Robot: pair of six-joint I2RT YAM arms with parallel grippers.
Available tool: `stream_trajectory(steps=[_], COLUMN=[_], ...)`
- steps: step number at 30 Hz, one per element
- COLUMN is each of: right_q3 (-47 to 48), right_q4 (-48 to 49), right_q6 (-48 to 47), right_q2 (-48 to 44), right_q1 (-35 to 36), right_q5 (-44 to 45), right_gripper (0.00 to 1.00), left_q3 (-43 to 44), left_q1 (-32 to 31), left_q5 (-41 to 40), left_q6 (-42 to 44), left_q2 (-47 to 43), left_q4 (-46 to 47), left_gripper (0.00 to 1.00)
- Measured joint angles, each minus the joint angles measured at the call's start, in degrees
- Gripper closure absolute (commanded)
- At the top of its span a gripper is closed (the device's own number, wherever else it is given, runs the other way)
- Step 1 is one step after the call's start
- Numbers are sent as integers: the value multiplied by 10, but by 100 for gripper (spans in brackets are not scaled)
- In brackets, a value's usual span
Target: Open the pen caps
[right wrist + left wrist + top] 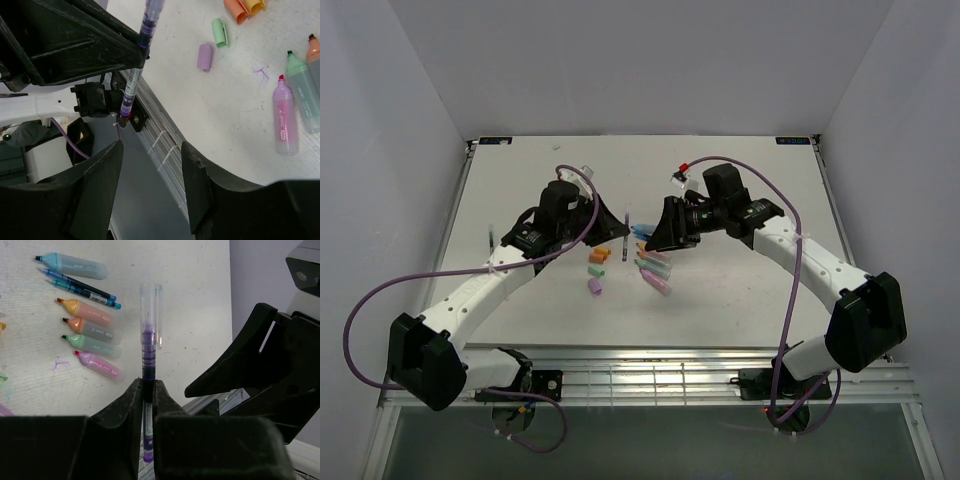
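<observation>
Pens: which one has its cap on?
The purple pen clamped in the left claw, its clear cap over the tip. The other pens, lying on the table, show bare tips.

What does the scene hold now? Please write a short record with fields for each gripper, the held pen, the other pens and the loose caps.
left gripper: shut on the purple pen
right gripper: open, holding nothing, close to that pen
purple pen: roughly level in the grip, clear cap seemingly still on
highlighters: five in a row on the table, tips bare
thin blue pens: two, beside the blue highlighter
loose caps: purple cap, green cap and two orange caps on the table
</observation>
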Motion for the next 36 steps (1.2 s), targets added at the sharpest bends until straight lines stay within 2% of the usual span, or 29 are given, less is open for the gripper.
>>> stream_trajectory(steps=[14,21,36], right_q3=[-56,-66,-85], right_q4=[155,204,242], right_q6=[103,130,149], right_q2=[-2,-2,16], right_q1=[0,3,17], right_q5=[-44,-47,-50], right_gripper=[47,56,66], left_q3=[1,1,2], left_q1=[-64,-66,-68], left_q5=[-54,-73,-89], left_q6=[-90,-122,-162], left_q2=[2,2,4], left_q4=[17,22,41], left_gripper=[100,100,100])
